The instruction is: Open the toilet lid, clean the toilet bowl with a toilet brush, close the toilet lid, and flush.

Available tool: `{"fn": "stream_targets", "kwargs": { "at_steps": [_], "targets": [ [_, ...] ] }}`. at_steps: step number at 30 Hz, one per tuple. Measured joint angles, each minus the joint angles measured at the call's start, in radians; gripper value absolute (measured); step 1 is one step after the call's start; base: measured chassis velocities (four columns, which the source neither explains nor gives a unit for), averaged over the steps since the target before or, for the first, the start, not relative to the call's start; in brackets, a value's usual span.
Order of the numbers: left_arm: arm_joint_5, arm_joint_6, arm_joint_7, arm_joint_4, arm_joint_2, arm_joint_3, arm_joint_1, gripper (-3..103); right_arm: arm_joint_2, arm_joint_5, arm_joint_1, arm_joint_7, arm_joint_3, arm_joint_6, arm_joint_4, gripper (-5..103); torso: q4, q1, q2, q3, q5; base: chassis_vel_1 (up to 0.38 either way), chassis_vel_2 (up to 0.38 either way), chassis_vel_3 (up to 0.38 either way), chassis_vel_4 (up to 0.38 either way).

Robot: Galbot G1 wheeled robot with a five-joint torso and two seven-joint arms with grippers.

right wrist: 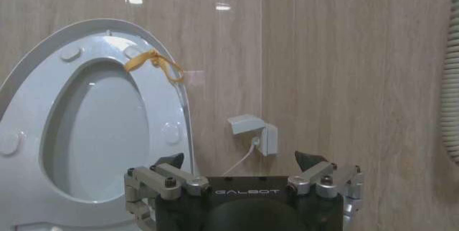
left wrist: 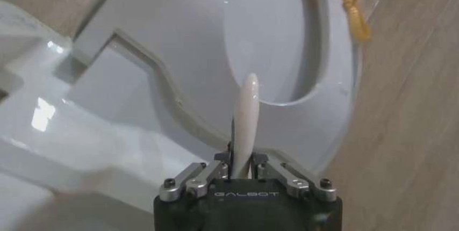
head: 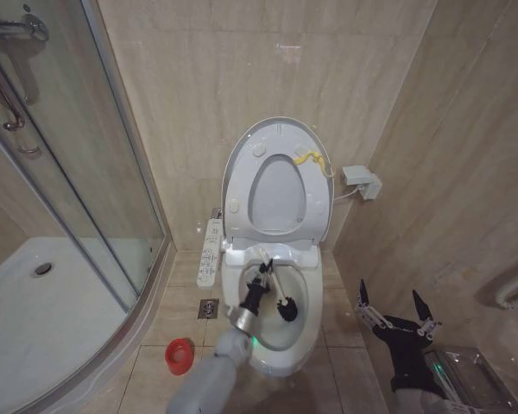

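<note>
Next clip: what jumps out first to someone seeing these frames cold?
The large glossy white oval toilet lid stands raised against the beige tiled wall, with the white ceramic toilet bowl open below. The left claw is shut on the thin white handle of the dark-bristled toilet brush, whose head sits inside the bowl. The right claw hangs open beside the toilet, and a short red round holder stands on the floor.

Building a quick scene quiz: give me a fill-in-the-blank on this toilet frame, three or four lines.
1. The toilet lid stands ____ against the wall.
2. The left gripper is shut on the toilet brush, whose head is inside the ____.
3. The right gripper is ____, beside the toilet.
4. The red holder stands on the ____.

Answers: raised; toilet bowl; open; floor
</note>
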Motion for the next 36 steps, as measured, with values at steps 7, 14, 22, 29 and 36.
{"fn": "stream_targets", "kwargs": {
  "at_steps": [7, 14, 22, 29, 36],
  "targets": [
    [0.005, 0.016, -0.038, -0.127, 0.036, 0.046, 0.103, 19, 0.0, 0.0, 0.0, 0.0, 0.0, 0.0, 0.0, 100, -0.0007, 0.0, 0.0, 0.0, -0.0003, 0.0, 0.0, 0.0, 0.0],
    [0.028, 0.037, -0.085, -0.28, 0.084, 0.001, 0.204, 19, 0.0, 0.0, 0.0, 0.0, 0.0, 0.0, 0.0, 100, -0.0012, 0.0, 0.0, 0.0, -0.0008, 0.0, 0.0, 0.0, 0.0],
    [0.084, 0.047, -0.113, -0.39, 0.134, -0.092, 0.38, 19, 0.0, 0.0, 0.0, 0.0, 0.0, 0.0, 0.0, 100, -0.0008, 0.0, 0.0, 0.0, -0.0008, 0.0, 0.0, 0.0, 0.0],
    [0.054, 0.073, -0.166, -0.414, 0.141, -0.11, 0.436, 18, 0.0, 0.0, 0.0, 0.0, 0.0, 0.0, 0.0, 100, -0.0008, 0.0, 0.0, 0.0, -0.0006, 0.0, 0.0, 0.0, 0.0],
    [0.011, 0.083, -0.18, -0.342, 0.115, -0.098, 0.344, 18, 0.0, 0.0, 0.0, 0.0, 0.0, 0.0, 0.0, 100, -0.0007, 0.0, 0.0, 0.0, -0.0005, 0.0, 0.0, 0.0, 0.0]
  ]
}}
